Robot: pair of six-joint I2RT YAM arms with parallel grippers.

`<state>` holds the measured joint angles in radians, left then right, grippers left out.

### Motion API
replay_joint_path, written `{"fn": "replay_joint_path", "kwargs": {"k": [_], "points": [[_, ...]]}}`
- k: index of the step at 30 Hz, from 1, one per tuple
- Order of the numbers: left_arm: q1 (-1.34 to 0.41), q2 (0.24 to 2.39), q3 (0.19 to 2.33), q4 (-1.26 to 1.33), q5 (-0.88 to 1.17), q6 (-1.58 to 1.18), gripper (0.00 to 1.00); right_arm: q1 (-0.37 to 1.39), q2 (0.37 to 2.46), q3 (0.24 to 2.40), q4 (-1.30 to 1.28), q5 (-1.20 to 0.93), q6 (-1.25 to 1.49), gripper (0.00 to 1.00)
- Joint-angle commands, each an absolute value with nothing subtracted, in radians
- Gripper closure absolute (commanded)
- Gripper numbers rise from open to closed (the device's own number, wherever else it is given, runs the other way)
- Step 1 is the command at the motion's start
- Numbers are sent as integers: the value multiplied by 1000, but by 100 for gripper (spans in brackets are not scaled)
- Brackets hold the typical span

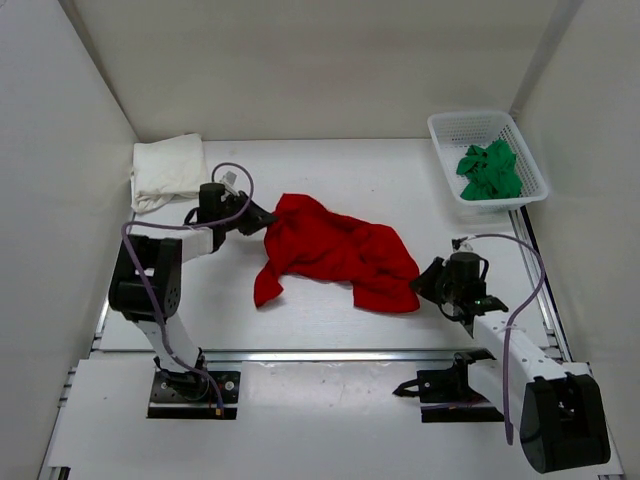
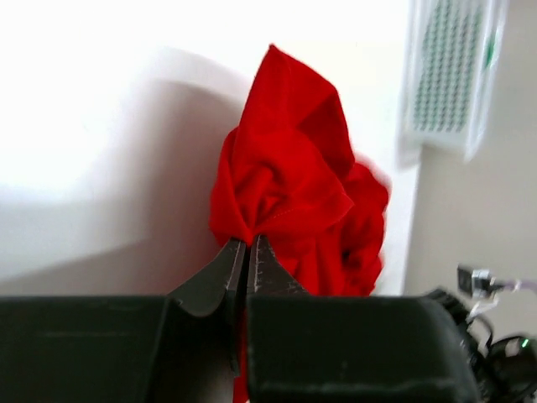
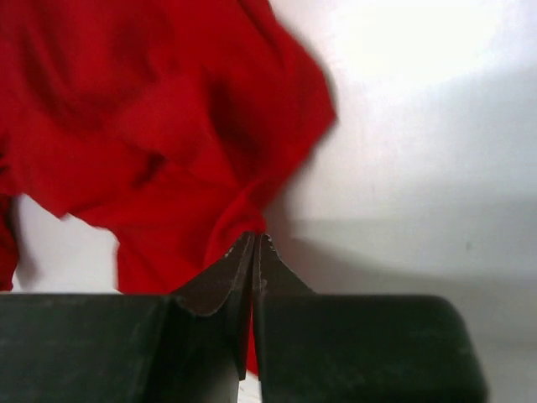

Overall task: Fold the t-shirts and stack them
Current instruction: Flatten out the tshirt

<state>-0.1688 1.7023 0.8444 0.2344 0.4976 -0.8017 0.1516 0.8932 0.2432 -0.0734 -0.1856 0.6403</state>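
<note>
A bright red t-shirt (image 1: 335, 252) lies crumpled in the middle of the table. My left gripper (image 1: 262, 215) is shut on its upper left edge; in the left wrist view the red cloth (image 2: 289, 168) bunches up from between the closed tips (image 2: 248, 242). At the shirt's lower right corner my right gripper (image 1: 428, 281) is shut on the cloth (image 3: 168, 143), pinched at the tips (image 3: 254, 238). A cream-white t-shirt (image 1: 168, 172) lies folded at the back left. A green t-shirt (image 1: 490, 172) sits crumpled in the basket.
A white plastic mesh basket (image 1: 452, 128) stands at the back right, also seen in the left wrist view as the basket (image 2: 449, 75). White walls enclose the table on three sides. A metal rail runs along the near edge (image 1: 330, 354).
</note>
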Motion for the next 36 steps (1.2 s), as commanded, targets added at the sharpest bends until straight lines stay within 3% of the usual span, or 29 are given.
{"fn": "replay_joint_path", "kwargs": {"k": [1,10,15,18,25,30,32,36], "points": [[-109,1747,951,313,621,-899,94,123,919,353,-6,-221,598,100],[-114,1612,992,271,653,-900,95,127,816,541,-149,-176,523,100],[-59,1476,1153,197,692,-919,94,133,834,845,-253,-238,454,100],[0,1389,1221,189,748,-974,93,207,836,1116,-339,-172,396,100],[144,1287,1249,230,836,-1074,90,495,844,1419,-426,79,298,100],[138,1327,1201,173,804,-1022,88,594,911,1421,-416,247,230,100],[114,1366,1155,157,787,-987,87,525,948,1349,-402,108,265,100],[16,1423,1095,172,758,-943,89,377,959,984,-198,-245,394,100]]}}
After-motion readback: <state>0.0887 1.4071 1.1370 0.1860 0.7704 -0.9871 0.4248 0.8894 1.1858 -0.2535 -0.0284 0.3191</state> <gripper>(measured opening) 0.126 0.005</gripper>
